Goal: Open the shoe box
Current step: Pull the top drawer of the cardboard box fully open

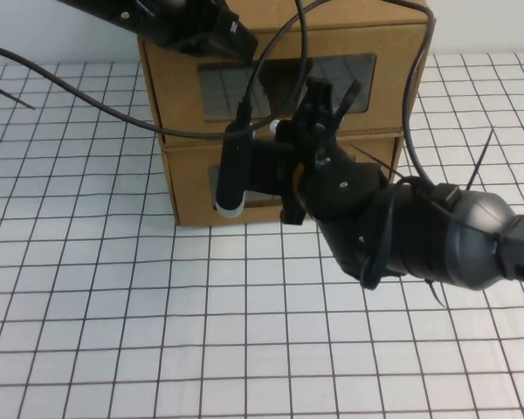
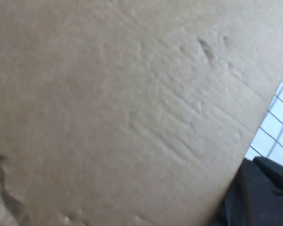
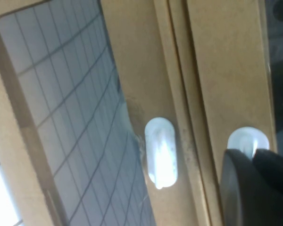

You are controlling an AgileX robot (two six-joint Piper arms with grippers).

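The left claw [image 1: 211, 37] sits against the top of the upper brown cardboard shoe box [image 1: 393, 78]; whether it is apart or together I cannot tell. That box is stacked on a second windowed brown box [image 1: 188, 188] on the white gridded worktop [image 1: 87, 305]. The right claw [image 1: 325, 98], drawn together, meets a white pull tab [image 3: 247, 136] at the boxes' front seam.

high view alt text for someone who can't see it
Two windowed cardboard boxes stand stacked on a gridded table. The right claw is at the front of the upper box; the left claw is over its top left corner.
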